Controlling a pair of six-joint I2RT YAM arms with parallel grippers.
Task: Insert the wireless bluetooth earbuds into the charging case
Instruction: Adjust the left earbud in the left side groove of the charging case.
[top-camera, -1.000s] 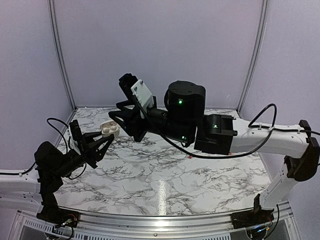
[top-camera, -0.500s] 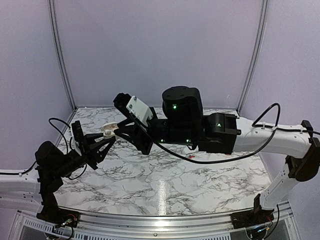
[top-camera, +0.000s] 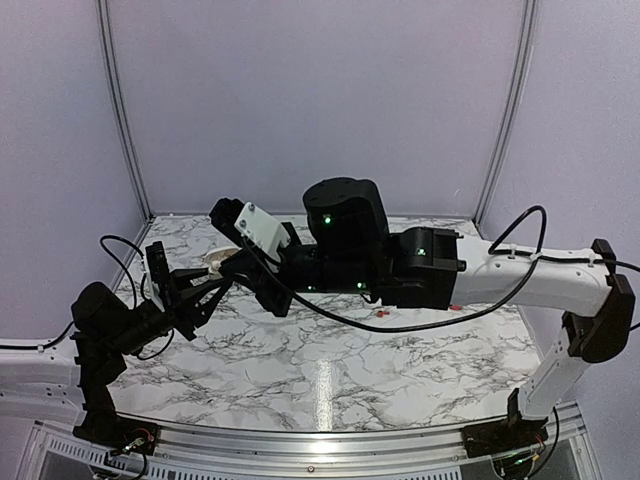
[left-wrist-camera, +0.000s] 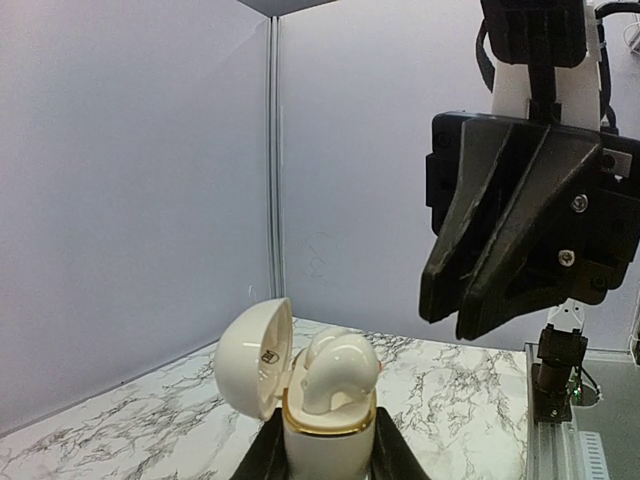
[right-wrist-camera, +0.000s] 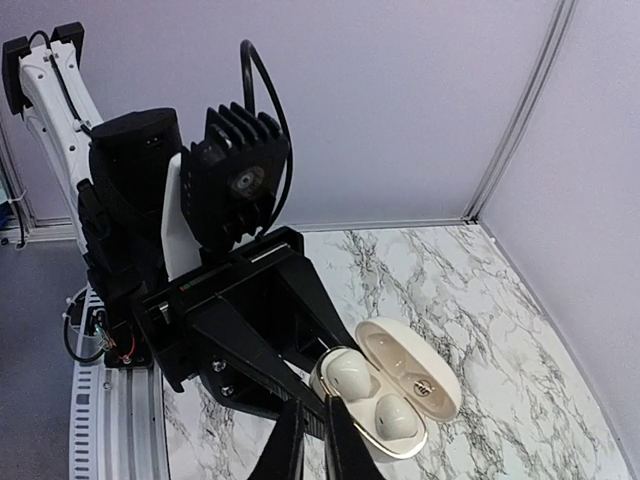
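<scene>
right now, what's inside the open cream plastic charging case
Two cream oval earbuds sit in the open cream plastic case. The sockets beneath them are covered, and the right gripper hides part of its rim.

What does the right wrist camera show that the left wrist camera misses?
Only the right wrist view looks down into the cream round charging case, showing two cream earbuds seated in it. Only the left wrist view shows the right gripper from outside, shut, hanging above and right of the case. Both show the case open, clamped in the left gripper.
</scene>
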